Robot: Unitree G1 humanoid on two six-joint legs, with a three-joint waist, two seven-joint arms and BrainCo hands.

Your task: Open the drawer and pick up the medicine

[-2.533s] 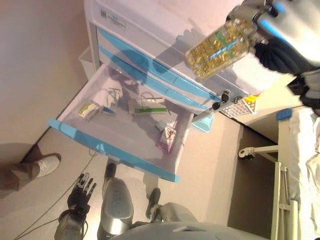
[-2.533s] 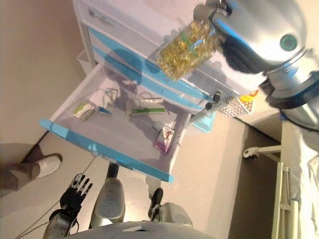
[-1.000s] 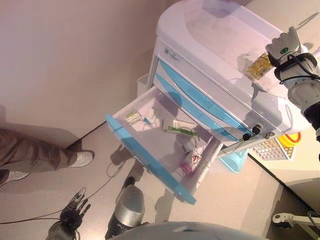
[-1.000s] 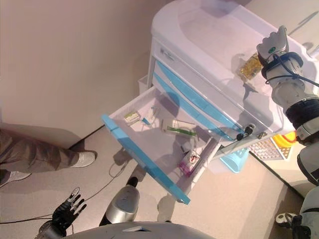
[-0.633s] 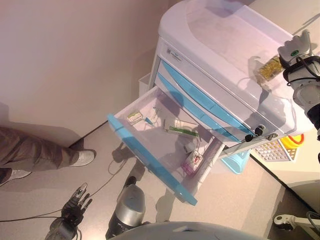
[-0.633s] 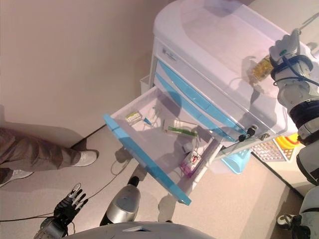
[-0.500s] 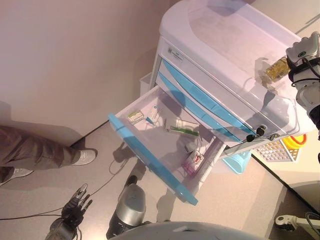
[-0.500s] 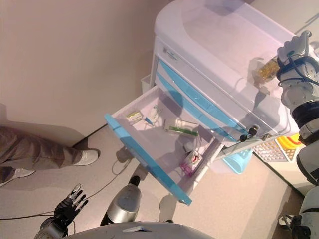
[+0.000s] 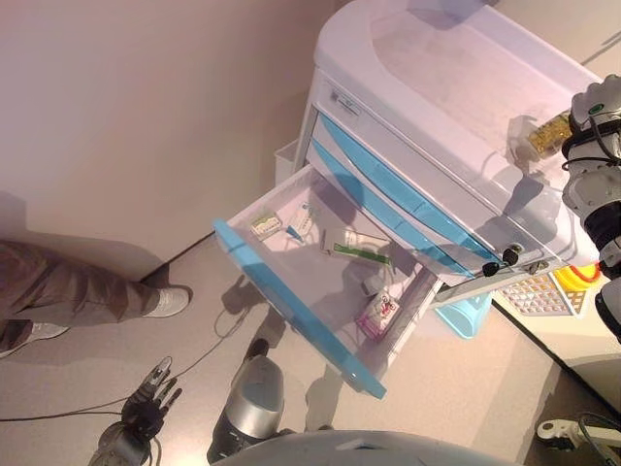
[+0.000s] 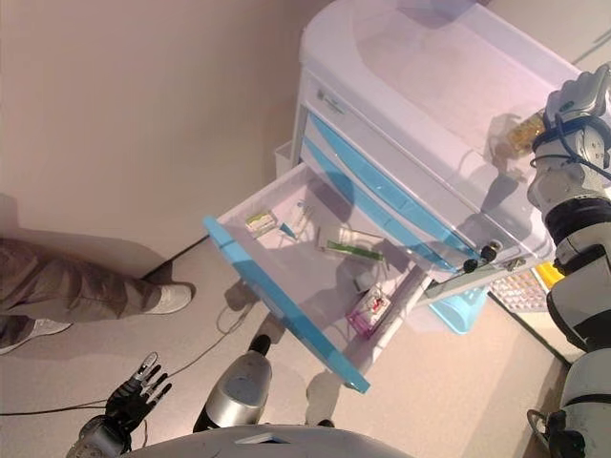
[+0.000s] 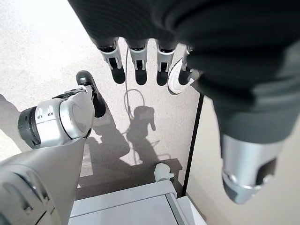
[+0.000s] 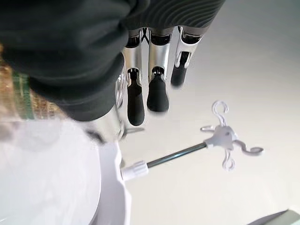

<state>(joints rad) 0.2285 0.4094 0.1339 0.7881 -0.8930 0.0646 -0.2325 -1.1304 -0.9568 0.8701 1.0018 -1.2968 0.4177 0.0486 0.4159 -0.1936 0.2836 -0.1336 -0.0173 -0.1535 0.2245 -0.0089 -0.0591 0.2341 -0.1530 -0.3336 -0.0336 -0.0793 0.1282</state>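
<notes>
Since the earlier frames the right hand (image 9: 594,101) has drawn back toward the cart's far right edge, and the capsule bottle (image 9: 546,134) it carried is still held over the cart top. The white medical cart (image 9: 437,68) fills the upper right, its blue-fronted drawers facing the robot. One drawer (image 9: 291,303) is pulled fully out, holding a small box (image 9: 264,225), a green-and-white tube (image 9: 356,250) and a pink packet (image 10: 367,310). A person's leg and white shoe (image 9: 165,302) rest on the floor to the left. The bottle, clear with yellow capsules, is held near the cart's right edge, its long axis running roughly from cart centre toward the right hand. That hand is clasping it, fingers (image 12: 157,91) bent. The left hand (image 10: 133,402) hangs low by the floor, fingers spread.
</notes>
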